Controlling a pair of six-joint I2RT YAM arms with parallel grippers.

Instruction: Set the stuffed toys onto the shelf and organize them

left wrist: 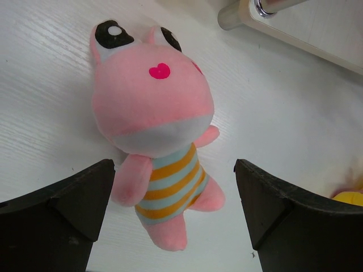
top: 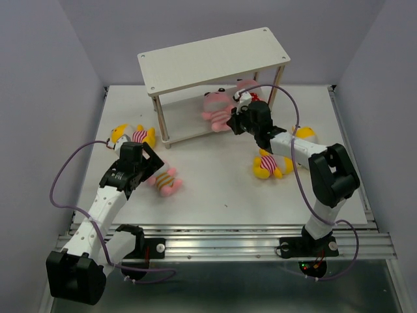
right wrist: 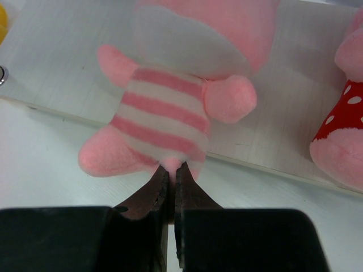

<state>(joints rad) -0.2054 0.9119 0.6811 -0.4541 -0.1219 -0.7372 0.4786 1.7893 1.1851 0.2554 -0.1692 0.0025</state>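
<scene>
**Hidden or cut off**
- Dotted toy (right wrist: 343, 122): in the right wrist view we see only a red spotted shirt, one pink leg, a pink arm and a bit of the head at the frame edge. From above, the shelf (top: 215, 59) top and the right arm cover most of it.
- Two yellow toys (top: 268, 166) (top: 305, 134): both lie on the bench (top: 228, 195) and are partly covered by the right forearm.
- Pink-striped toy (right wrist: 164, 113): its head runs out of the top of the wrist view.
- A yellow sliver at the lower right edge of the left wrist view is too cropped for us to name.

**Toys and claws**
- Right claw (right wrist: 172, 170): the fingers are pressed together, tips against the pink-striped toy's lower hem between its legs. We cannot tell whether any plush is pinched. The toy lies on its back on the lower board (right wrist: 57, 73), with its legs over the near edge.
- Left claw (left wrist: 174, 167): the fingers are spread wide and touch nothing. The orange-striped toy (left wrist: 153, 113) lies face up on the bench, its body between the tips and its head beyond them, toward a shelf leg (left wrist: 229, 17).
- A third yellow toy (top: 130, 135) lies on the bench just beyond the left arm.
</scene>
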